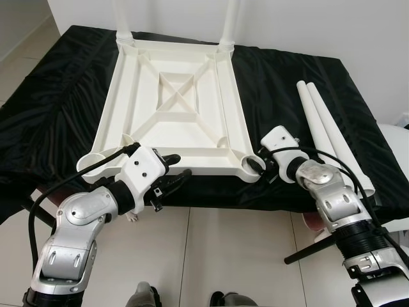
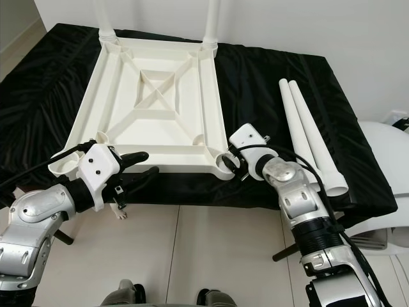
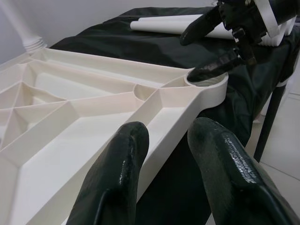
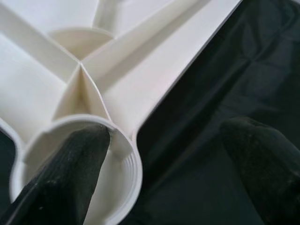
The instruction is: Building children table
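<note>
A white plastic table top (image 1: 172, 137) lies upside down on the black cloth. Two white legs (image 1: 230, 25) stand screwed into its far corners. Two loose legs (image 1: 326, 128) lie side by side on the cloth to the right. My left gripper (image 1: 181, 166) is open at the top's near rim, its fingers (image 3: 117, 183) just short of the edge. My right gripper (image 1: 261, 169) is open at the near right corner socket (image 4: 123, 140). One of its fingers (image 4: 61, 173) dips into the socket and the other is outside over the cloth.
The cloth-covered table (image 1: 57, 109) ends right at my arms, with tiled floor (image 1: 211, 256) below. The near left corner socket (image 1: 89, 164) sits inside the cloth edge. A white rounded object (image 1: 396, 147) stands at the right. A black table leg (image 1: 313, 246) slants under the right arm.
</note>
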`<state>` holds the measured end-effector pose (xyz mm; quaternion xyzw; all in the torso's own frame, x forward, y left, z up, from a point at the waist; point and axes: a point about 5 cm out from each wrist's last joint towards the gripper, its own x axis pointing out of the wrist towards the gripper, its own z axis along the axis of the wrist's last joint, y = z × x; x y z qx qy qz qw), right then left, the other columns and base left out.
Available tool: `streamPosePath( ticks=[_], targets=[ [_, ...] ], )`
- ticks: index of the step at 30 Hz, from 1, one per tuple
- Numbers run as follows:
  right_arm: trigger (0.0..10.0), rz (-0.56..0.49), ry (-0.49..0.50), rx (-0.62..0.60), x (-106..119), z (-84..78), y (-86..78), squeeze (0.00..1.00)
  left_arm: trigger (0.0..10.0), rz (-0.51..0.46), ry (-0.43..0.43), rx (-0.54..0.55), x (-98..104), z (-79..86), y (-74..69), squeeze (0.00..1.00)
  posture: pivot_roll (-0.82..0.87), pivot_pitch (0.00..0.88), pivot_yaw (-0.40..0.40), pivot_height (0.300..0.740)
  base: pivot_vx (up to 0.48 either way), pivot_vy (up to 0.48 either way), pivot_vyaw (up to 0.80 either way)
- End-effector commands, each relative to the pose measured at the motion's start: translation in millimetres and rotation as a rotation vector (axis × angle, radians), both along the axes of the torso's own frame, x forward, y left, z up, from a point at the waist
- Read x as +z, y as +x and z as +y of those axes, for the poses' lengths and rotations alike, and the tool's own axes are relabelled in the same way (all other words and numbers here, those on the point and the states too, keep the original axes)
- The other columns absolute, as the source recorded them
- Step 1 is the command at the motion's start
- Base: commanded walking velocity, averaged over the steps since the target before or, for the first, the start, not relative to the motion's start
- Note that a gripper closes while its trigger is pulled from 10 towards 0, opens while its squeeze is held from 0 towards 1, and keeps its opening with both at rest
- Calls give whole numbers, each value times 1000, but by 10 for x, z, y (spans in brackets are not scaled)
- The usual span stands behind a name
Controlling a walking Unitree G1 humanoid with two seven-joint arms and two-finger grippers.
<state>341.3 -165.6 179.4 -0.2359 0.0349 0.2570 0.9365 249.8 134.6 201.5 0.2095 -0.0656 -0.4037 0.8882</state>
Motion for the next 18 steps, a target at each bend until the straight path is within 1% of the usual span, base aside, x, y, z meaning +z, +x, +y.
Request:
streamPosePath(
  ticks=[1, 2, 3, 4, 7, 8, 9, 10, 11, 14, 15, 16, 17, 18],
  targets=[
    [10000, -63, 243, 103, 279, 30, -41, 0, 10000, -45, -12, 61, 34, -11, 11, 0, 19, 127, -53, 740, 0, 0, 0],
    [10000, -62, 286, 120, 304, 30, -48, 0, 10000, -46, -10, 59, 33, -14, 12, 0, 19, 127, -53, 740, 0, 0, 0],
    [10000, -62, 286, 120, 304, 30, -48, 0, 10000, -46, -10, 59, 33, -14, 12, 0, 19, 127, -53, 740, 0, 0, 0],
    [10000, -62, 306, 128, 316, 29, -50, 0, 10000, -46, -9, 58, 32, -15, 13, 0, 19, 127, -53, 740, 0, 0, 0],
    [10000, -117, 431, 152, 456, -11, -45, 0, 10000, -46, -17, 46, 37, -40, 24, 0, 21, 129, -52, 740, 0, 0, 0],
    [10000, -161, 506, 150, 556, -20, -40, 0, 10000, -46, -28, 50, 43, -46, 49, 0, 21, 130, -51, 740, 0, 0, 0],
    [10000, -188, 553, 146, 618, -26, -37, 0, 10000, -46, -35, 53, 47, -48, 68, 0, 21, 130, -51, 740, 0, 0, 0],
    [10000, -203, 584, 145, 655, -31, -37, 0, 10000, -46, -40, 56, 50, -48, 79, 0, 21, 130, -51, 740, 0, 0, 0],
    [10000, -210, 600, 146, 673, -34, -38, 0, 10000, -46, -42, 57, 52, -48, 84, 0, 21, 130, -51, 740, 0, 0, 0],
    [10000, -209, 607, 151, 674, -38, -42, 0, 10000, -46, -42, 57, 52, -48, 84, 0, 21, 130, -51, 740, 0, 0, 0],
    [10000, -245, 633, 70, 706, -82, 20, 0, 10000, -60, -57, 87, 77, -44, 149, 0, 25, 129, -54, 740, 0, 0, 0],
    [10000, -270, 652, -37, 705, -130, 93, 0, 10000, -71, -84, 150, 115, -18, 276, 0, 29, 128, -57, 740, 0, 0, 0],
    [10000, -270, 652, -37, 705, -130, 93, 0, 10000, -71, -84, 150, 115, -18, 276, 0, 29, 128, -57, 740, 0, 0, 0],
    [10000, -286, 664, -112, 701, -161, 141, 0, 10000, -78, -104, 194, 143, -2, 365, 0, 29, 128, -57, 740, 0, 0, 0]
  ],
)
